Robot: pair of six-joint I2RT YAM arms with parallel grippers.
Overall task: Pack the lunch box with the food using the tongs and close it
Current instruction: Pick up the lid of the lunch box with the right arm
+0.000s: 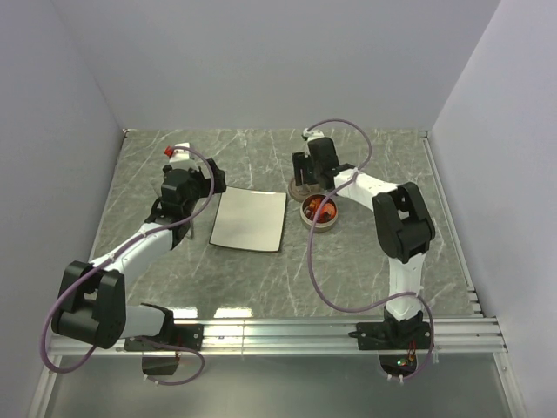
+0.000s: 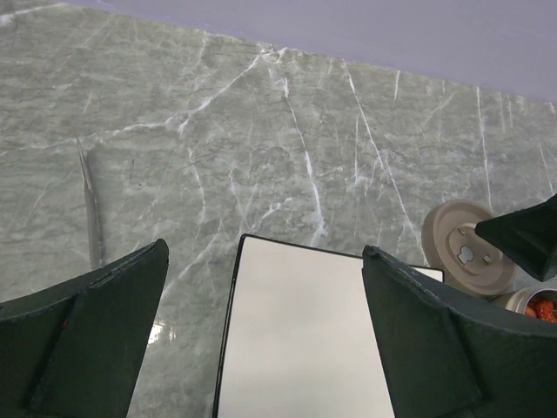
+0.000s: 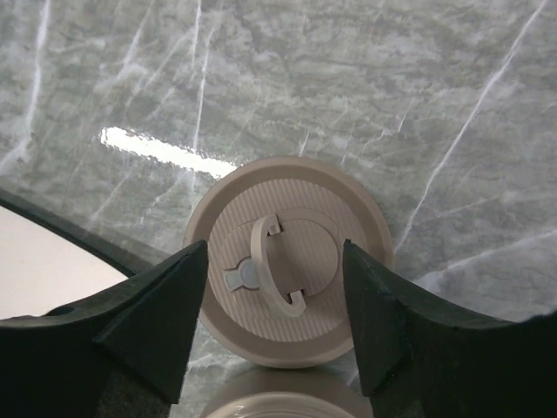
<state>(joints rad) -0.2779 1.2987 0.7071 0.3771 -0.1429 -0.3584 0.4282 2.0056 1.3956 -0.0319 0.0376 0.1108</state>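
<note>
The lunch box is a small round tin just right of the white plate, and red-orange food lies inside it. Its round greyish-brown lid lies flat on the table just behind it, with a raised ring handle on top. My right gripper hovers over the lid, open, one finger on each side of the handle and touching nothing. The thin silver tongs lie on the marble at the far left. My left gripper is wide open and empty, above the plate's left edge.
A white square plate with a dark rim lies mid-table between the arms. White walls enclose the marble table on the left, back and right. A purple cable loops from the right arm over the table near the tin.
</note>
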